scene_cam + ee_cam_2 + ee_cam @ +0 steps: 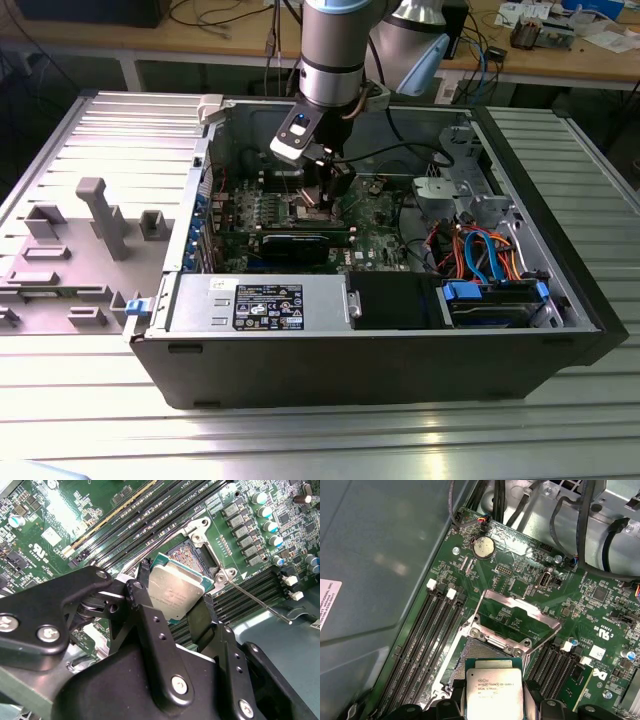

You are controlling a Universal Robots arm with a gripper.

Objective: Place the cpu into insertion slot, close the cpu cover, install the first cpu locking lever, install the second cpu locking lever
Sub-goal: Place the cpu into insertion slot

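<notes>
My gripper [175, 594] is shut on the cpu [176, 591], a flat square chip with a dull silver top, one black finger on each of two opposite edges. In the first wrist view the cpu [493, 687] hangs at the near edge of the insertion slot [477, 654], whose grey contact field shows only in part, beside and behind the chip. The cpu cover [520, 607], a silvery frame, stands hinged open behind the slot. In the second wrist view the chip partly overlaps the insertion slot [192, 557]. Two thin metal locking levers [260, 605] [160, 537] stand released beside it. In the exterior view the gripper [322, 190] is low inside the open computer case.
Long black memory slots [427, 635] flank the socket on both sides. A black expansion card [295, 243] crosses the board in front of the gripper. Power supply [260, 300] and drive cage with blue and orange cables [490, 262] line the case front. Grey fixture blocks [100, 215] stand outside, left.
</notes>
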